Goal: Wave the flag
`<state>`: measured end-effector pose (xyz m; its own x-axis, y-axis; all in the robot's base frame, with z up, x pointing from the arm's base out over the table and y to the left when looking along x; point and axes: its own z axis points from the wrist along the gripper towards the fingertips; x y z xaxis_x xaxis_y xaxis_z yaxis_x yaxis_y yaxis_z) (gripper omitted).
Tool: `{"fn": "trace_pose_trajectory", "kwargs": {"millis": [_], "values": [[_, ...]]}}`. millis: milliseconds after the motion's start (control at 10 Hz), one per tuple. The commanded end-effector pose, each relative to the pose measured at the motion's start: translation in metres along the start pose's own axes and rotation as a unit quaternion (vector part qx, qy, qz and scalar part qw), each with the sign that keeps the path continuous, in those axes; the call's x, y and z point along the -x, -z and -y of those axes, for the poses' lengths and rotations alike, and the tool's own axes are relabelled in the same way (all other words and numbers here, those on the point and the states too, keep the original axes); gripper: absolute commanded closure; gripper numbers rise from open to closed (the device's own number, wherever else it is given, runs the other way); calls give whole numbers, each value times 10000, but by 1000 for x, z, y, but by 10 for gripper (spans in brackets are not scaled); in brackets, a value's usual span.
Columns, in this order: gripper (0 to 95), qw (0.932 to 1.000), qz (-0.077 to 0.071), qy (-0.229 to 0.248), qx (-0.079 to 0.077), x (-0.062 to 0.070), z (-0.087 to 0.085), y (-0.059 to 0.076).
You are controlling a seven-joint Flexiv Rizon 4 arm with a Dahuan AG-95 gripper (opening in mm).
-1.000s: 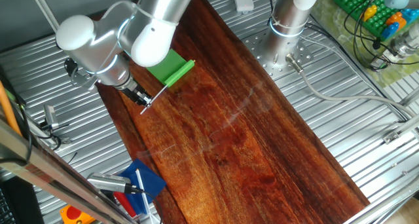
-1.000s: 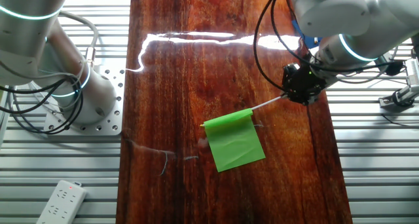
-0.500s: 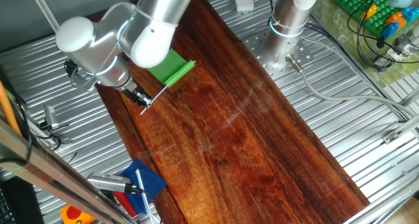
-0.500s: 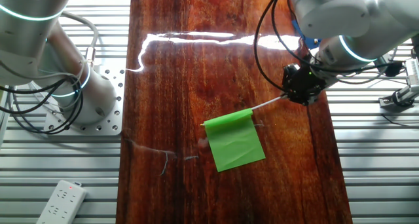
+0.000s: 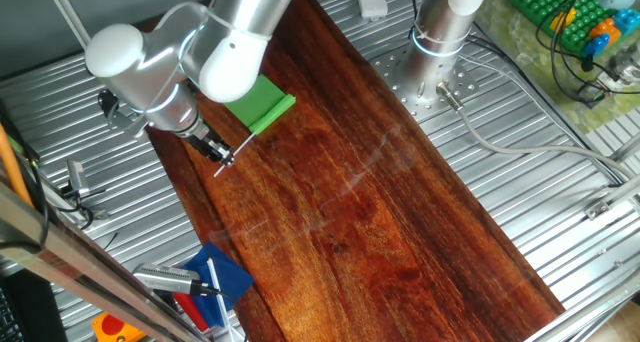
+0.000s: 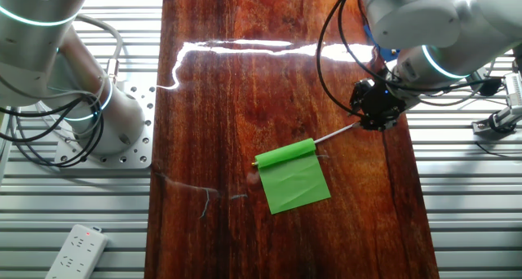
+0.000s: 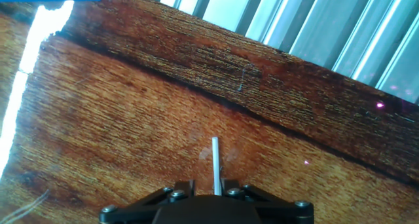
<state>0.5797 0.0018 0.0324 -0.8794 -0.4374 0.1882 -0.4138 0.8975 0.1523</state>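
Note:
The flag [image 6: 292, 175] is a bright green rectangle on a thin white stick, lying on the dark wooden table [image 6: 245, 83]. In one fixed view the flag [image 5: 260, 106] shows partly behind the arm's white elbow. My gripper [image 6: 373, 116] is shut on the end of the flag's stick near the table's edge; it also shows in one fixed view [image 5: 215, 152]. In the hand view the white stick [image 7: 215, 164] pokes out between my black fingers [image 7: 180, 188], and the green cloth is out of view.
A second arm's silver base [image 6: 106, 116] stands on the slatted metal bench beside the table. A white power strip [image 6: 73, 250] lies near it. A blue object and tools [image 5: 205, 277] lie off the table's end. A green brick plate with toys [image 5: 565, 17] is at the far corner.
The flag has shifted slightly: its rolled top edge sits a little lower and flatter in the other fixed view. My gripper has barely moved.

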Motion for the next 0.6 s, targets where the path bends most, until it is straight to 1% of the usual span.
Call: {"fn": "trace_pose_trajectory", "kwargs": {"millis": [100,300,500,600], "values": [[950,10000,11,12,-17,-4,-2,19],[950,10000,-7,-13,-54,-8,-6,41],[950,10000,6,-76,-36,-11,-9,57],[950,10000,6,-78,-31,-12,-10,60]]}}
